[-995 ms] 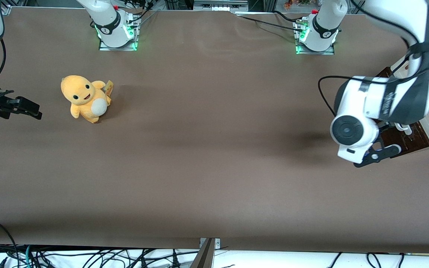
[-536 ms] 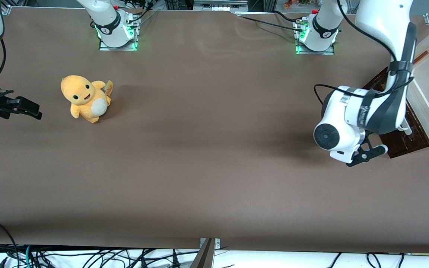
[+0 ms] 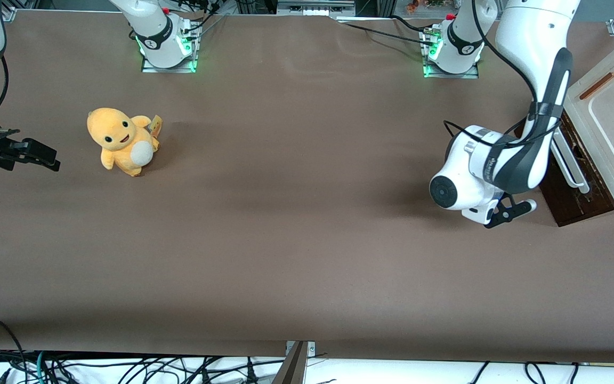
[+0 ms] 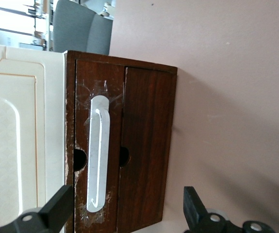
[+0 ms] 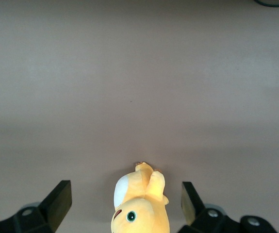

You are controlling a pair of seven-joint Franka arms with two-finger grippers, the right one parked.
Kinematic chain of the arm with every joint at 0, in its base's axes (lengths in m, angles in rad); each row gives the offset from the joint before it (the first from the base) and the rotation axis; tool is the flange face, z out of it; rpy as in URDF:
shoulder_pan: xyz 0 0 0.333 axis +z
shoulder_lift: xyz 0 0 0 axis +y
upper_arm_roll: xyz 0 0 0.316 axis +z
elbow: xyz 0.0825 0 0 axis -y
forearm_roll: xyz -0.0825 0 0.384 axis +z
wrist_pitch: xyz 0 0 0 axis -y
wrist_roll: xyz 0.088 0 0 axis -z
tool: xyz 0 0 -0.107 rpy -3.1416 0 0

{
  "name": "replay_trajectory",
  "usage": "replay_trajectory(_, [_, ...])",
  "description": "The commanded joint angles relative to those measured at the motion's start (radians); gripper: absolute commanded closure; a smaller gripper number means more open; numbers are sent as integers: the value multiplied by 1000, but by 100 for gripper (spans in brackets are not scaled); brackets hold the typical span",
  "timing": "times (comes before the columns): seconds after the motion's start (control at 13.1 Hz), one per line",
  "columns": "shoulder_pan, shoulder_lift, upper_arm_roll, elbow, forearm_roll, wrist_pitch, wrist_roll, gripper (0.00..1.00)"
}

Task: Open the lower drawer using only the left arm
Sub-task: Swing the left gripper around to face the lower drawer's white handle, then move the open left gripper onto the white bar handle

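Both jaws (image 4: pixel 127 216) wide before lower drawer (image 4: pixel 146 145)

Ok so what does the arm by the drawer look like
The left arm is bulky and white with dark grey sections, a round dark end cap and a thin black cable looping along it. Its gripper is small and black, with wedge-shaped fingers open, in front of the lower drawer.
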Motion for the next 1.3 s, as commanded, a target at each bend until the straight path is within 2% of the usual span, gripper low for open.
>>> replay_trajectory(0.0, [-9, -8, 3, -69, 71, -3, -61, 0])
replay_trajectory(0.38, [-11, 48, 2, -116, 167, -65, -99, 0])
replay_trajectory(0.69, [-11, 58, 2, -128, 186, -96, -114, 0])
replay_trajectory(0.92, [-3, 59, 3, -166, 238, -124, -114, 0])
replay_trajectory(1.22, [18, 59, 6, -166, 250, -129, -147, 0])
